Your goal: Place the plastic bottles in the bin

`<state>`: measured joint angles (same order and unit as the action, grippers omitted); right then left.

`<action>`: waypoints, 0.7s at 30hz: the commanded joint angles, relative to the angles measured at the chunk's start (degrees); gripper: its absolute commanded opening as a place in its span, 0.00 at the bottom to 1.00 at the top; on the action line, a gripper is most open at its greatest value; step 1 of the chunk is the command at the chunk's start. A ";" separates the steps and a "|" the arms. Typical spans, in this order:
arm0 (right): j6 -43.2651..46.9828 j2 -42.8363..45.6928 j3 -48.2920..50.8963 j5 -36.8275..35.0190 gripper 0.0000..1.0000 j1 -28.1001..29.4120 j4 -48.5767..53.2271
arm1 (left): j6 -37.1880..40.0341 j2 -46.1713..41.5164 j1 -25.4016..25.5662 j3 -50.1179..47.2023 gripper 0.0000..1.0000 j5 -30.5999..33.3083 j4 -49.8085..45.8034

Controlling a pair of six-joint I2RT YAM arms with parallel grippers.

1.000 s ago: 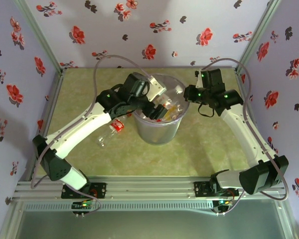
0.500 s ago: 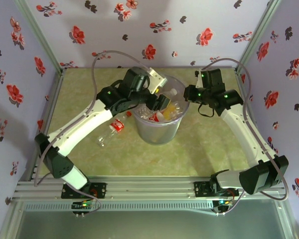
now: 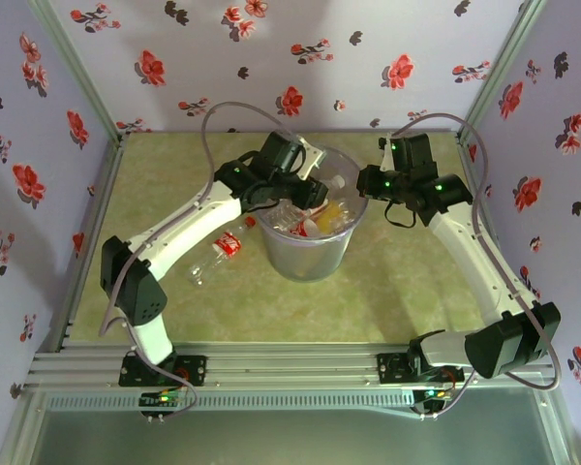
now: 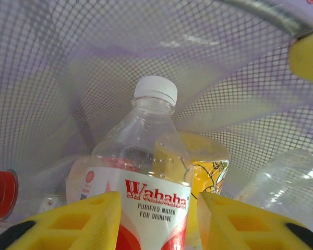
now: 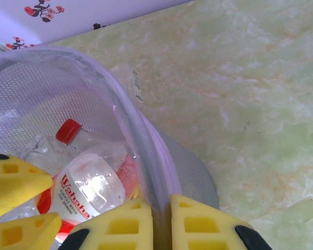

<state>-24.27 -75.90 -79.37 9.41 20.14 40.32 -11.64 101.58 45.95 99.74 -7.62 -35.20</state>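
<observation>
Green marbled table point(image 3: 426, 281) lies open on the near side and to the right of the bin point(image 3: 305, 260), which stands toward the far middle, while flowered walls point(image 3: 39, 145) close off the left, right and back. From above, my left arm reaches over the bin's left rim with my left gripper point(image 3: 308, 194) inside its mouth, and my right gripper point(image 3: 365, 184) sits at the right rim. One red-labelled bottle point(image 3: 221, 252) lies on its side on the table just left of the bin, beside my left forearm, and more bottles are heaped inside the bin. From my left wrist, the bin's mesh wall point(image 4: 94, 62) curves close around, leaving little room on either side. My left fingers point(image 4: 78, 224) stand on both sides of a white-capped bottle point(image 4: 155, 151) with a red Wahaha label, right against it, and I cannot tell whether they press it. Behind it lies a yellow-labelled bottle point(image 4: 211, 166), with a clear bottle point(image 4: 284, 179) to the right and a red cap point(image 4: 0, 192) at the left edge. From my right wrist, my right gripper point(image 5: 160, 208) is pressed together on the bin's wall point(image 5: 120, 99), one finger inside and one outside. Inside, a red-capped bottle point(image 5: 86, 182) lies among clear ones, near my left gripper's yellow fingers point(image 5: 15, 182). Outside the rim the table point(image 5: 240, 94) runs to the far wall, bare but for a clear plastic thing with small print beside the bin.
</observation>
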 commanded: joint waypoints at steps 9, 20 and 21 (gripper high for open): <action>-1.10 -1.67 2.11 0.69 0.00 0.61 3.18 | -0.35 -0.39 0.24 -1.85 0.43 -0.63 1.77; -1.61 -1.80 1.87 0.83 0.00 0.75 3.00 | 1.61 -5.96 0.06 2.04 0.75 -0.66 1.99; -1.65 -1.82 1.85 0.78 0.00 0.69 3.01 | 1.57 -6.48 0.01 2.09 0.76 -0.65 2.15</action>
<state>-24.67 -76.03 -79.33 9.41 20.14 40.07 -10.98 98.70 45.95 99.66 -7.75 -34.28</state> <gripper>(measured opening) 0.120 0.750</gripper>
